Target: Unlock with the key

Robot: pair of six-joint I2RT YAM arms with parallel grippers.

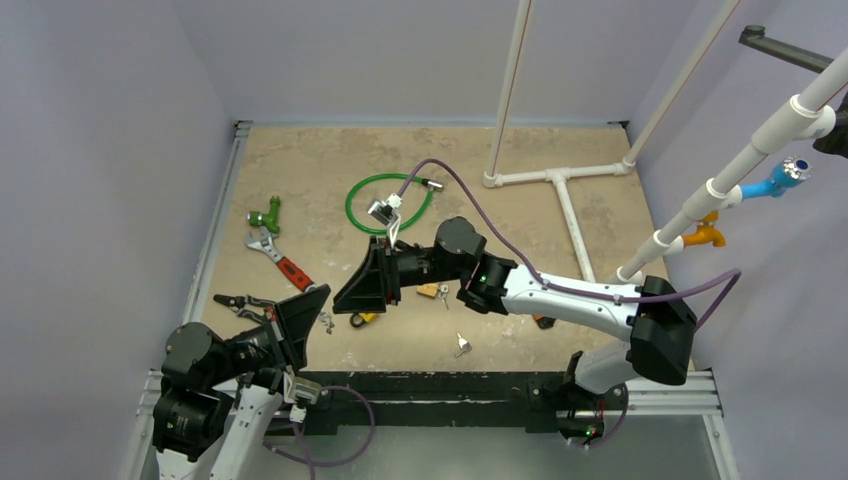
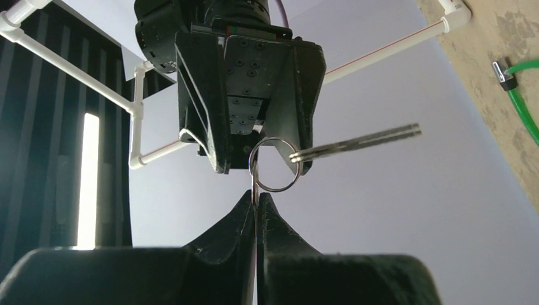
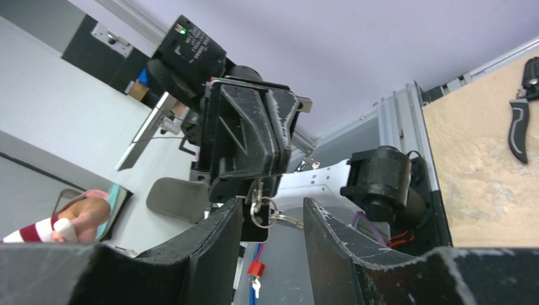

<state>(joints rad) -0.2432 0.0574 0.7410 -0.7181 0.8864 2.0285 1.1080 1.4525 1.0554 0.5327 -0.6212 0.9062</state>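
The left gripper [image 2: 255,198] is clamped on a key [image 2: 253,175] above the table's [image 1: 310,170] near-left corner. Its ring [image 2: 274,164] sits just in front of the right gripper's [image 3: 273,222] fingers, which are spread apart and grip nothing.

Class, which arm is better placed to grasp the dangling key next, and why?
Right, probably: the left gripper is shut on the key ring, while the right gripper is open and faces the key.
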